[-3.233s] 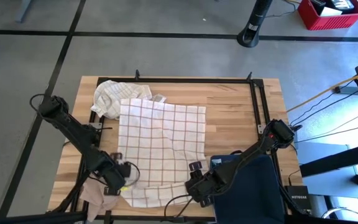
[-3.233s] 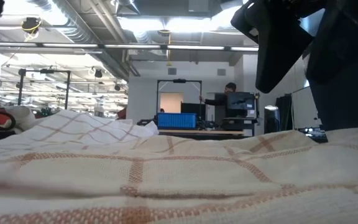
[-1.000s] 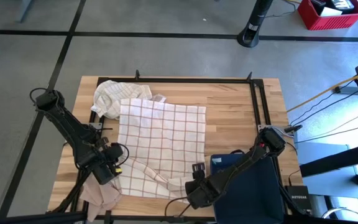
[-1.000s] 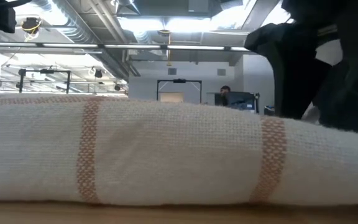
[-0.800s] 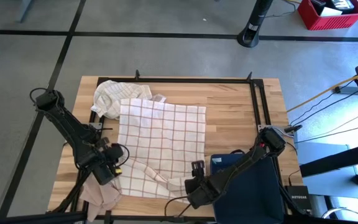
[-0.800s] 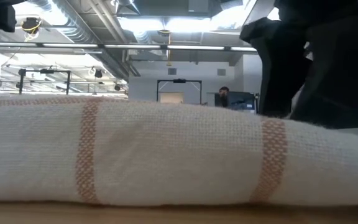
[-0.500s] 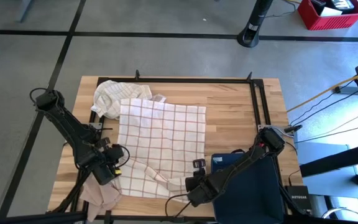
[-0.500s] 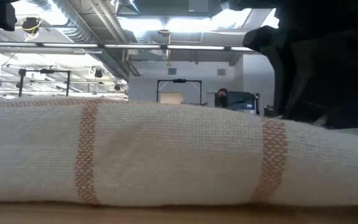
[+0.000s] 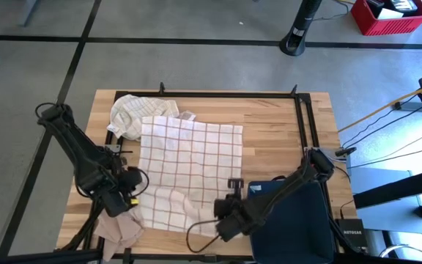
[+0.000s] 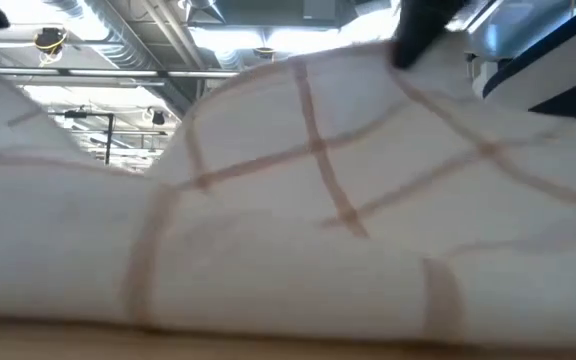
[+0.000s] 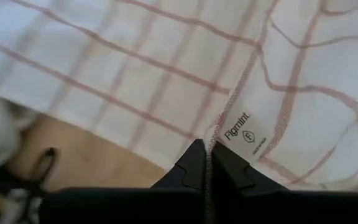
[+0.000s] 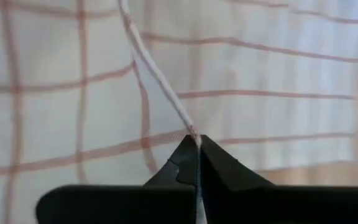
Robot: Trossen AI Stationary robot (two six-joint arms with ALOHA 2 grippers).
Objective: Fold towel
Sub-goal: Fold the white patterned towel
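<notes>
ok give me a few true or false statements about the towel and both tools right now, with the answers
1. The left tool is shut on the hem of the white towel with thin red-brown checks. True.
2. The right tool stands wide open above the checked towel. False: it is shut on the towel's edge.
3. A second, crumpled cream cloth lies at the far left corner of the checked towel. True.
4. The checked towel lies folded into a neat small square. False: it lies mostly spread out, its near edge pinched at both corners.
5. A small white label shows on the towel beside the left tool. True.
6. The light wooden table is covered by the towel from side to side. False: bare wood shows to the right.
</notes>
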